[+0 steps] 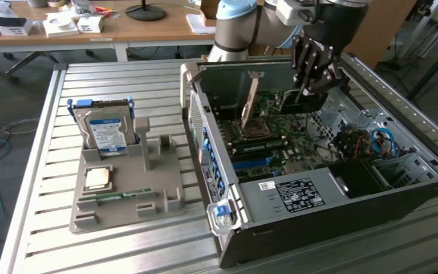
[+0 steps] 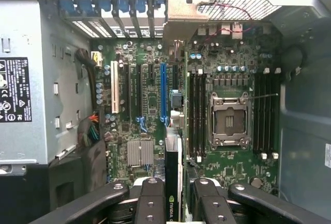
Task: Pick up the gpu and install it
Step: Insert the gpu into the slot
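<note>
The gpu (image 1: pixel 304 104) hangs black face out inside the open computer case (image 1: pixel 203 142), held above the green motherboard (image 1: pixel 276 123). My gripper (image 1: pixel 312 85) reaches down from above and is shut on the card's upper edge. In the wrist view the gpu (image 2: pixel 173 182) shows edge-on between my two black fingers (image 2: pixel 150 200), and my gripper (image 2: pixel 174 198) is closed on it. The card's line runs between the blue expansion slot (image 2: pixel 163 92) and the black memory slots (image 2: pixel 195 113) of the motherboard (image 2: pixel 147 97).
A grey holder (image 1: pixel 128 194) on the slatted table carries a silver hard drive (image 1: pixel 106 136), a tan chip (image 1: pixel 97 178) and a green memory stick (image 1: pixel 116 198). The power supply (image 1: pixel 299 191) and cables (image 1: pixel 364 142) fill the case's near end. The empty CPU socket (image 2: pixel 230 120) lies beside the memory slots.
</note>
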